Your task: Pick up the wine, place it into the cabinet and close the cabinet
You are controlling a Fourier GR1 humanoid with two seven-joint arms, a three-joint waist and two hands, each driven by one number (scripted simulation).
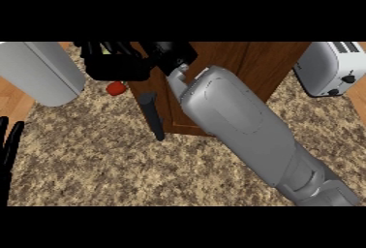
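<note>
Fingers on left hand (8, 140) straight and slightly apart, pointing up, hand resting at counter's (107, 169) left edge, holding nothing

Right hand (170, 55) is at counter's back middle, up against the cabinet (265, 63). It shows beyond the grey forearm's end, but cannot tell if its fingers are curled, clamped or apart

Wine: not visible as a separate thing. My guess is it sits in or under the right hand at the cabinet, hidden by hand. No bottle on the bare counter

Dark handle (151, 116) runs along the cabinet's left side, just left of the forearm. Cannot tell how far the door is swung

Others: toaster (325, 68) at back right corner, grey canister (39, 72) at back left corner, small red item (115, 88) just in front of the right hand

Step, as I judge it: placing the wine into the cabinet, door not yet closed. To do it well:
- keep the bottle upright and set it fully inside, clear of the door edge
- let go only once it stands on its own
- pull the arm straight back so it misses the handle
- then push the door shut by the handle side
</note>
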